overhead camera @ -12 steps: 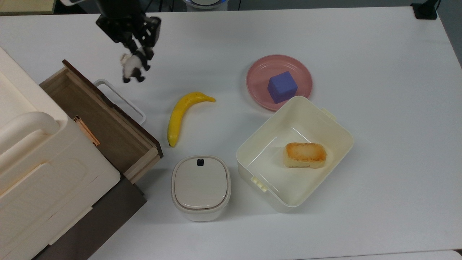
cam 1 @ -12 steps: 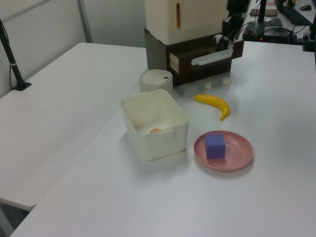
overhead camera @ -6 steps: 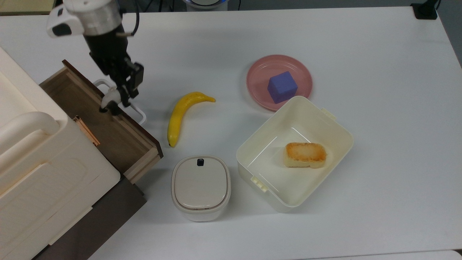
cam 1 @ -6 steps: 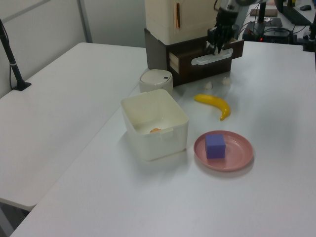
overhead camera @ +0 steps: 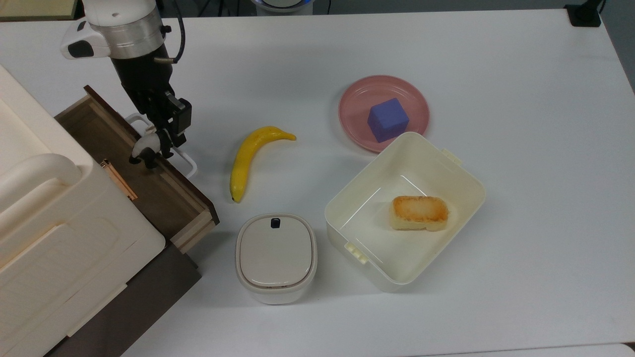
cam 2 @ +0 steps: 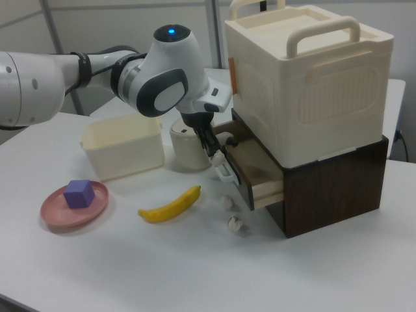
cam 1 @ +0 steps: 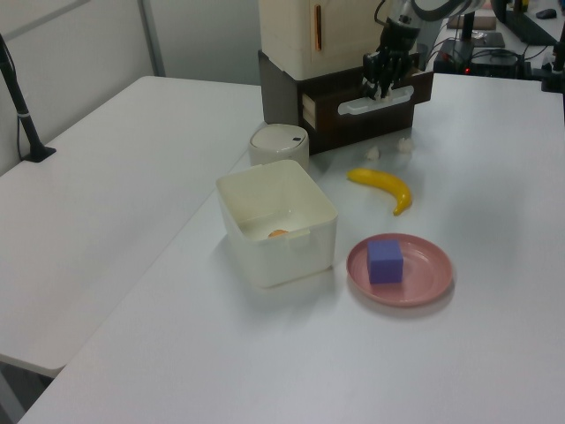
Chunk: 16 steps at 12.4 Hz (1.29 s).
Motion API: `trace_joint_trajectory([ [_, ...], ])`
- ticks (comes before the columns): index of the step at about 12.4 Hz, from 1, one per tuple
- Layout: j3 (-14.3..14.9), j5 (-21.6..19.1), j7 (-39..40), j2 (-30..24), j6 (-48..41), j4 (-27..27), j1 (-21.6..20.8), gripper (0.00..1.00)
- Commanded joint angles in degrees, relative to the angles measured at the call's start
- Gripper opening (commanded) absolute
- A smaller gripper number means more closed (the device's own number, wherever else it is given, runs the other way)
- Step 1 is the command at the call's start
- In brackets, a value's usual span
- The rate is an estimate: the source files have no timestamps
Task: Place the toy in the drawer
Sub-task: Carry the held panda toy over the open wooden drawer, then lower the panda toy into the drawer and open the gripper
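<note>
The toy, a tiny black-and-white panda, hangs from my gripper, which is shut on it. It hovers just inside the front panel of the open wooden drawer, beside the white loop handle. The drawer sticks out of the cream cabinet at the top view's left. In the left view my gripper stands over the drawer front at the back. In the right view my gripper reaches down to the drawer under the cream box.
A yellow banana lies right of the drawer in the top view. A lidded cream container stands near the drawer's corner. A cream tub holds a bread piece. A pink plate carries a purple-blue cube.
My gripper has carried the toy down and toward the top view's lower left, from above the bare table past the handle to the drawer's front edge.
</note>
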State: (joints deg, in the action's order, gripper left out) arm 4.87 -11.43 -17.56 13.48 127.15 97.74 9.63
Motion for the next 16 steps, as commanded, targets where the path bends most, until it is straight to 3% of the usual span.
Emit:
trace_joint_trajectory([
  [1, 0.31, -2.55, -1.16, 2.16, 4.58, -0.97, 1.88, 0.58],
  [2, 0.31, -2.55, -1.16, 2.77, 4.77, -0.97, 1.88, 0.67],
  [4, 0.31, -2.55, -1.16, 2.95, 4.77, -1.06, 1.97, 1.00],
  [14, -0.48, -1.67, -0.63, 0.94, 2.23, -1.06, 1.00, 1.00],
  [16, -0.48, -1.58, -0.37, -1.61, -0.83, -1.06, -1.27, 1.00],
])
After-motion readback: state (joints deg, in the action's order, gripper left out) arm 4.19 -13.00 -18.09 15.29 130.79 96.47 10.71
